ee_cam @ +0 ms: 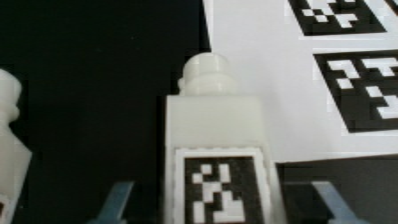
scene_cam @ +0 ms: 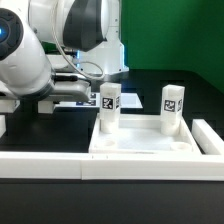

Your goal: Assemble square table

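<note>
Centrally, in the lower middle of the exterior view, the white plastic square tabletop (scene_cam: pixel 140 150) lies flat on a black table (scene_cam: pixel 150 92), its raised rim facing up. Two stubby white legs stand upright at its far corners, the left upright leg (scene_cam: pixel 109 108) and the right upright leg (scene_cam: pixel 172 108). Each is blocky and carries a black-and-white tag. A long low white barrier wall (scene_cam: pixel 40 166) runs along the lower left and rises again at the right edge, hemming the tabletop in. The smooth white robot arm (scene_cam: pixel 40 50) fills the upper left and hides much of the table behind it. In the wrist view a third leg (ee_cam: pixel 217 140) lies on the black surface, its rounded ridged tip pointing away and its tag facing the camera. The gripper (ee_cam: pixel 214 205) straddles it, one grey finger close on each side, but it is not clear whether they press on it. Beside this leg lies the flat marker board (ee_cam: pixel 347 60), and a fourth leg (ee_cam: pixel 9 130) shows at the opposite edge.
</note>
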`<state>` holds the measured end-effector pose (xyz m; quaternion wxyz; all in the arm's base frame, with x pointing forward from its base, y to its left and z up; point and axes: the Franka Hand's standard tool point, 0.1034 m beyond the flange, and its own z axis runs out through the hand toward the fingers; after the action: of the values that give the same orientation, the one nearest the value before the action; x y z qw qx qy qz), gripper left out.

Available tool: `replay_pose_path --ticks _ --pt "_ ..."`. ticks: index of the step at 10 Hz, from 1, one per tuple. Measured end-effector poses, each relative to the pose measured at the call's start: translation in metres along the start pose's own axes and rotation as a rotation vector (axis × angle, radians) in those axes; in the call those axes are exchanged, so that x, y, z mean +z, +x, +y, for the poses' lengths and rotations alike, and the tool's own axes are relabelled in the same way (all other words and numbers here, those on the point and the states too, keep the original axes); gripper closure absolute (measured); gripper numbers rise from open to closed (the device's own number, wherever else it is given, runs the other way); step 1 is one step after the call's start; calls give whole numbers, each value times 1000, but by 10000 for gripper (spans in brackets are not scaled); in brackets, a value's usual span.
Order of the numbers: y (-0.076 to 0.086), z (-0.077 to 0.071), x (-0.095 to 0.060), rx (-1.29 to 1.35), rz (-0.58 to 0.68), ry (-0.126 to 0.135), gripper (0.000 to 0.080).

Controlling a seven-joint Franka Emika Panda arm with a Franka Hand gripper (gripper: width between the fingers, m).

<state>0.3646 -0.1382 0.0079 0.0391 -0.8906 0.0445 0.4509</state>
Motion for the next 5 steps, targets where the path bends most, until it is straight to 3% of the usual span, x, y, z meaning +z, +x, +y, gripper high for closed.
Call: replay_pose_path --ticks 3,5 --pt "-2 -2 -7 -7 -3 -3 511" --pt "-18 -9 -67 -44 43 -10 511"
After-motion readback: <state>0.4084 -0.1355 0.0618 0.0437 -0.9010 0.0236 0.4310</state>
